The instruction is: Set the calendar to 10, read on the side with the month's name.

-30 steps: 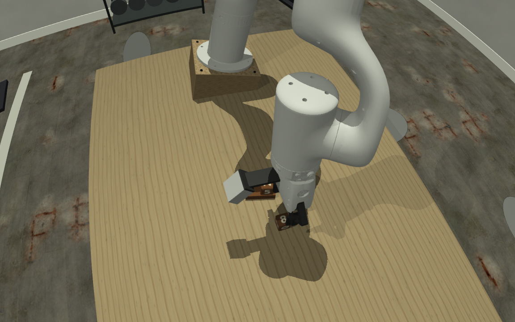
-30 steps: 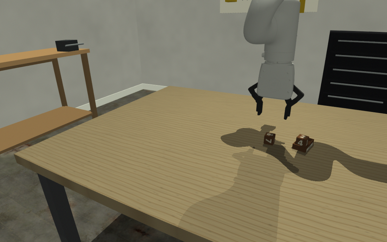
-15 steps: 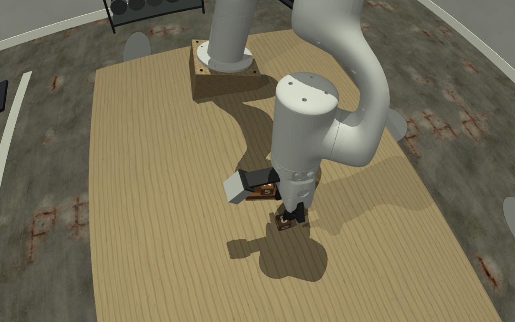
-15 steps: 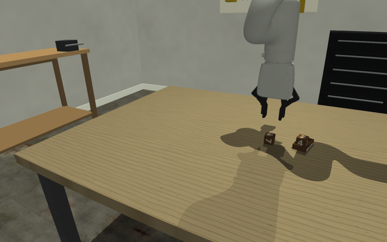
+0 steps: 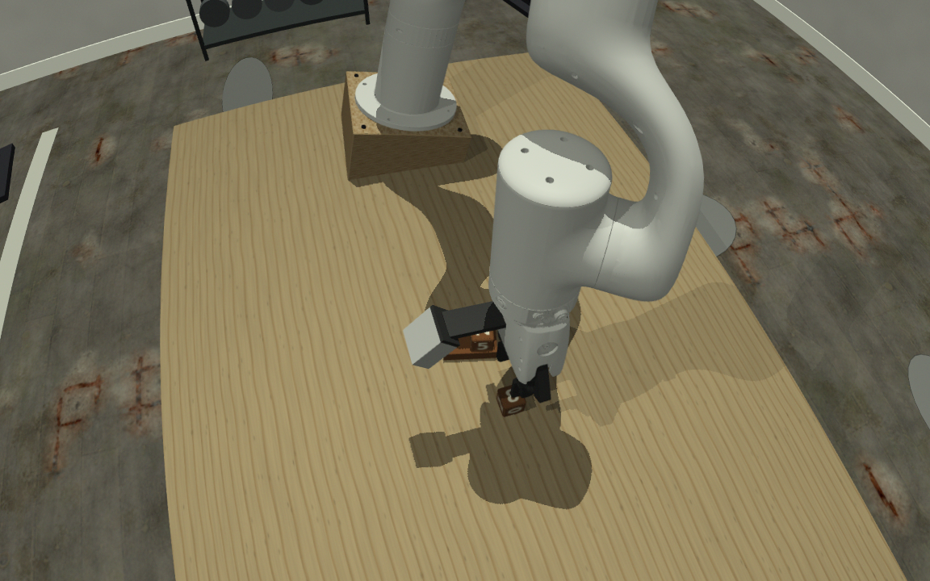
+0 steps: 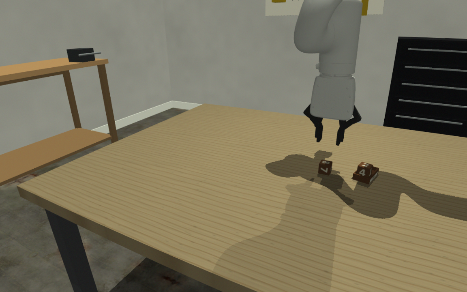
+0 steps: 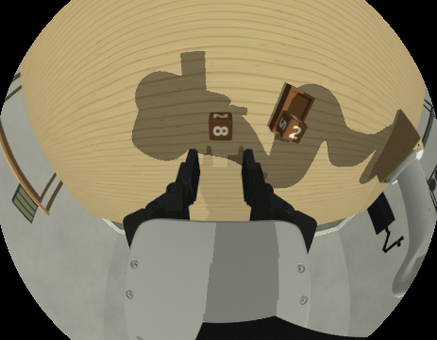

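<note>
A dark brown cube (image 5: pixel 510 401) (image 6: pixel 324 167) (image 7: pixel 220 127) lies on the table outside the tray, 8 on top, a 7 on one side in the exterior view and a 0 on another in the top view. The small brown tray (image 5: pixel 471 356) (image 6: pixel 360 178) (image 7: pixel 280 105) is flat on the table. A lighter brown cube (image 5: pixel 482 342) (image 6: pixel 364 170) (image 7: pixel 294 131) sits in one end of it, 2 on top, sides showing 4, 5 and partly 1; the other end is empty. A pale unreadable label is on the 1 side. My gripper (image 6: pixel 328 142) (image 7: pixel 220 160) is partly open and empty, above the loose cube.
The arm's base stands on a wooden block (image 5: pixel 403 155) (image 7: pixel 396 146) at the table's far end in the top view. The camera arm (image 5: pixel 465 323) partly covers the tray there. A black drawer cabinet (image 6: pixel 434 86) and a wooden shelf (image 6: pixel 43 149) stand beyond the table.
</note>
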Controlling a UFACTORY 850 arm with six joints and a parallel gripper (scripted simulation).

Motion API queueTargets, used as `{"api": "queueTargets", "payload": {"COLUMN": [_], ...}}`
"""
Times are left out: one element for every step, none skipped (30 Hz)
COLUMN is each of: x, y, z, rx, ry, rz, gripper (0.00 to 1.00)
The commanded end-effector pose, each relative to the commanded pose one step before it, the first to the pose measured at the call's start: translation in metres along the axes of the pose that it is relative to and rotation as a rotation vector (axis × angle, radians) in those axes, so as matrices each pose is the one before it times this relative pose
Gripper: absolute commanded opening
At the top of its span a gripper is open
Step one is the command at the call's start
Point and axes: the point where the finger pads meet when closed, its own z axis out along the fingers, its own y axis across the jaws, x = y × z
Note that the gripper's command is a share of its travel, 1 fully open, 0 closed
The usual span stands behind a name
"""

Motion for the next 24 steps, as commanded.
{"api": "queueTargets", "payload": {"x": [0.00004, 0.0, 0.0, 0.0, 0.0, 0.0, 0.0, 0.0, 0.0, 0.0, 0.0, 0.0, 0.0, 0.0, 0.0, 0.0, 0.0, 0.0, 0.0, 0.0, 0.0, 0.0, 0.0, 0.0], "y": [-0.00097, 0.0, 0.0, 0.0, 0.0, 0.0, 0.0, 0.0, 0.0, 0.0, 0.0, 0.0, 0.0, 0.0, 0.0, 0.0, 0.0, 0.00001, 0.0, 0.0, 0.00001, 0.00001, 0.00001, 0.0], "z": [-0.00088, 0.0, 0.0, 0.00002, 0.00004, 0.00008, 0.00013, 0.00018, 0.00024, 0.00031, 0.00038, 0.00046, 0.00054, 0.00062, 0.0, 0.0, 0.00071, 0.00079, 0.00092, 0.00103, 0.00112, 0.0012, 0.00127, 0.00134], "rx": [0.00206, 0.0, 0.0, 0.0, 0.0, 0.0, 0.00001, 0.00001, 0.00001, 0.00001, 0.00002, 0.00002, 0.00002, 0.00003, 0.0, 0.0, 0.00003, 0.00003, 0.00001, 0.0, 0.0, 0.0, 0.0, 0.0], "ry": [0.00021, 0.0, 0.0, 0.0, 0.0, -0.00001, -0.00001, -0.00001, -0.00002, -0.00002, -0.00003, -0.00003, -0.00004, -0.00004, 0.0, 0.0, -0.00004, -0.00005, -0.00002, -0.00001, 0.0, 0.00001, 0.0, -0.00001], "rz": [-0.0002, 0.0, 0.0, 0.0, 0.0, 0.0, 0.0, 0.0, 0.0, -0.00001, -0.00001, -0.00001, -0.00001, -0.00001, 0.0, 0.0, -0.00001, -0.00001, 0.0, 0.0, 0.0, 0.0, 0.0, 0.0], "gripper": [0.47, 0.47, 0.47, 0.47, 0.47, 0.47, 0.47, 0.47, 0.47, 0.47, 0.47, 0.47, 0.47, 0.47, 0.47, 0.47, 0.47, 0.47, 0.47, 0.47, 0.47, 0.47, 0.47, 0.47]}}
